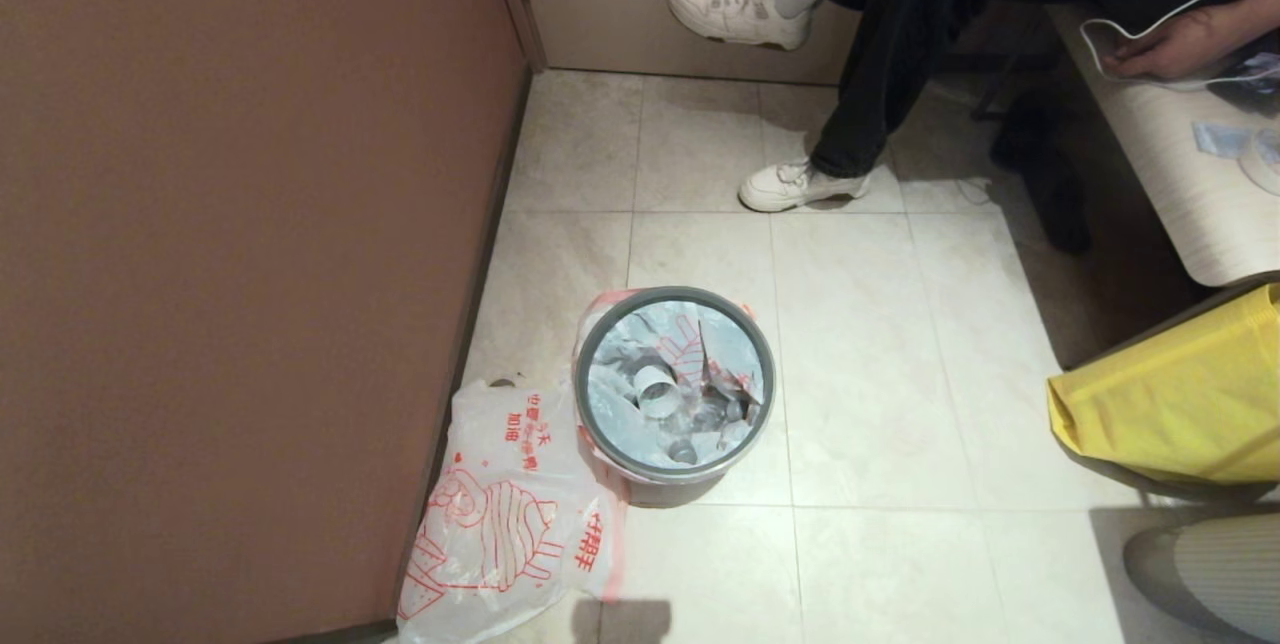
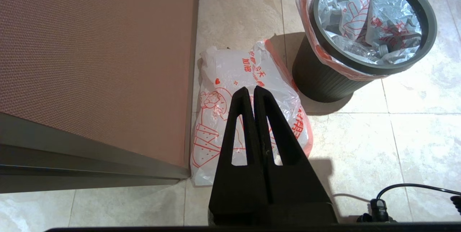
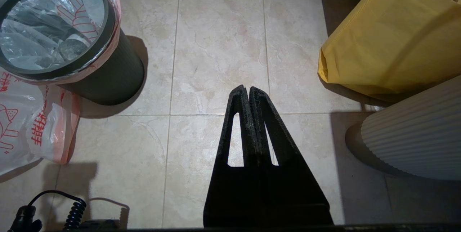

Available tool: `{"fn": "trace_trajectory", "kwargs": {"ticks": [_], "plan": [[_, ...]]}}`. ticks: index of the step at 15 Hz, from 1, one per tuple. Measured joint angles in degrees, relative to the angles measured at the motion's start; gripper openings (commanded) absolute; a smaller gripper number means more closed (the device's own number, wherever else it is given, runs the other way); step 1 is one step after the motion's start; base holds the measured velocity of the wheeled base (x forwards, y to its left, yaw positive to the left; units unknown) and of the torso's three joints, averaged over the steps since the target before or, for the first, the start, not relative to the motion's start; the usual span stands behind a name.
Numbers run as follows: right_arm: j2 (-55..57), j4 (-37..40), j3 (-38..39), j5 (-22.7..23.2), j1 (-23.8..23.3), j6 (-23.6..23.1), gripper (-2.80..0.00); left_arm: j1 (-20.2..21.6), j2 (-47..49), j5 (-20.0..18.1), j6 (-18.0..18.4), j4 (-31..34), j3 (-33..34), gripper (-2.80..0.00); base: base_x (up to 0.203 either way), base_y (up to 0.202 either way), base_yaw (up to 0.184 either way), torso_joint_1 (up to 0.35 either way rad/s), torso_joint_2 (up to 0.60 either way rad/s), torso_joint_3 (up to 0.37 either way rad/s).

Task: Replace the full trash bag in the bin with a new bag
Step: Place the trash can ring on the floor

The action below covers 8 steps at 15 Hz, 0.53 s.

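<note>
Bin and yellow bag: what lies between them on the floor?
Nothing: only bare floor tiles lie between the bin and the yellow bag. The right wrist view shows it best, with the shut right gripper above that stretch.

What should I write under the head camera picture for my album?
Full bag sits in the grey bin on the tiled floor, new bag lying flat beside it by the brown wall.
</note>
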Motion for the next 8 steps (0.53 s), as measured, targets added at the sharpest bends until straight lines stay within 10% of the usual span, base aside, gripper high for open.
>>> {"fn": "trace_trajectory", "kwargs": {"ticks": [8], "plan": [[0.0, 0.0, 0.0, 0.02, 0.0, -0.11, -2.8, 0.02, 0.0, 0.0, 0.02, 0.02, 0.0, -2.8, 0.0, 0.0, 0.0, 0.0, 0.0, 0.0]]}}
